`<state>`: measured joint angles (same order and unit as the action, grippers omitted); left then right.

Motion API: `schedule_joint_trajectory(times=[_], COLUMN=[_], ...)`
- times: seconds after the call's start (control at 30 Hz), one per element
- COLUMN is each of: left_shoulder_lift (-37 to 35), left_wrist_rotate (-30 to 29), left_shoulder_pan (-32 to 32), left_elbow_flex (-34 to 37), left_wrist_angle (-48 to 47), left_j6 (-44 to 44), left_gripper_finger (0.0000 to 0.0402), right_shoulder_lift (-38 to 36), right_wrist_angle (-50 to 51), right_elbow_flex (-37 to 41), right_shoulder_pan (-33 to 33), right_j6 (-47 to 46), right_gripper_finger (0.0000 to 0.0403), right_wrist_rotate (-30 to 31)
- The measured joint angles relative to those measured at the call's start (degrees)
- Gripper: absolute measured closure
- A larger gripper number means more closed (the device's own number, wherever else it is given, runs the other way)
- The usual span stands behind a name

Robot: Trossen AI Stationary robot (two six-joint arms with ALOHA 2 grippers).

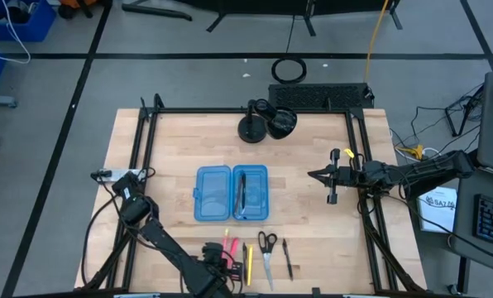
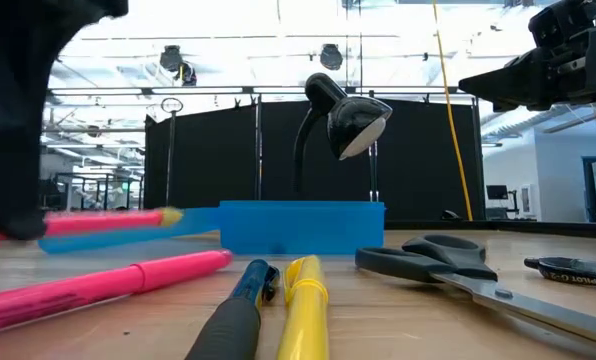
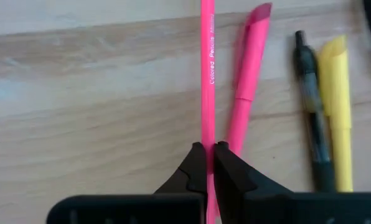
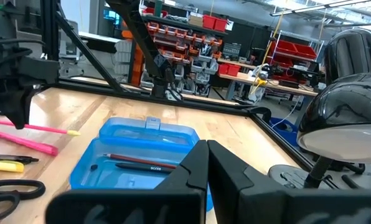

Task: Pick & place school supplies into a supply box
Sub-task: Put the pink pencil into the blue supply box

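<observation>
Left wrist view gives me my clearest look: my left end effector [image 3: 206, 163] is clenched on the thin pink colored pencil [image 3: 207, 68], its two dark fingers [image 3: 188, 171] pressed against either side of the shaft. Just beside it on the wooden surface [image 3: 86, 112] lie a pink highlighter [image 3: 246, 87], then a dark pen [image 3: 311, 106] and a yellow highlighter [image 3: 338, 106]. From the high view I see that arm working at the near edge, left of centre, with the scissors [image 1: 266, 248] and another black pen [image 1: 287, 258] lying to the right of the row. The supply box [image 1: 232, 193] sits open in the middle of the surface, well apart from the row and farther from me. In the right wrist view I can make out a red pencil [image 4: 132, 159] and a dark pen [image 4: 145, 167] already lying inside it. My right end effector [image 1: 329, 175] waits to the right of the box, above the surface, its fingers pinched together on nothing. A black desk lamp [image 1: 263, 122] stands at the far side.
</observation>
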<state>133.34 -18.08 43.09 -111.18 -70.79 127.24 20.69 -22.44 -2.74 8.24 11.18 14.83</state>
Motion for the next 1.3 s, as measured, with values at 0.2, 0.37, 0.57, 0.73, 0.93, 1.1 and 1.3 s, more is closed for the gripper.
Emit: schedule_joint_trajectory(times=[0.2,0.37,0.57,0.73,0.93,1.1,1.3], left_shoulder_lift=[-0.1,-0.1,-0.2,-0.2,-0.3,-0.3,-0.3], left_wrist_rotate=[-4.3,-14.5,-13.7,-9.8,-11.9,-9.8,-3.5], left_shoulder_pan=[0.0,-0.6,-6.1,-14.4,-24.0,-29.6,-31.9], left_elbow_flex=[-4.4,-9.7,-14.7,-18.9,-21.1,-18.8,-15.8], left_wrist_angle=[-2.4,-6.5,-11.0,-17.6,-19.1,-19.3,-19.2], left_j6=[-2.7,-4.9,-9.8,-20.9,-30.2,-31.7,-32.2], left_gripper_finger=[0.0391,0.0392,0.0392,0.0392,0.0388,0.0392,0.0392], right_shoulder_lift=[0.0,0.0,0.0,0.0,0.0,0.0,0.0], right_wrist_angle=[0.0,0.0,-1.4,-1.6,-2.6,-2.0,-0.7], right_elbow_flex=[0.0,0.0,0.0,0.0,0.0,0.0,0.0], right_shoulder_pan=[0.0,0.0,0.0,0.0,0.0,0.0,0.0], right_j6=[0.0,0.0,0.0,0.2,0.2,0.4,0.8], right_gripper_finger=[0.0403,0.0403,0.0403,0.0403,0.0403,0.0403,0.0403], right_wrist_rotate=[0.0,0.0,0.0,0.0,-0.1,-0.1,0.0])
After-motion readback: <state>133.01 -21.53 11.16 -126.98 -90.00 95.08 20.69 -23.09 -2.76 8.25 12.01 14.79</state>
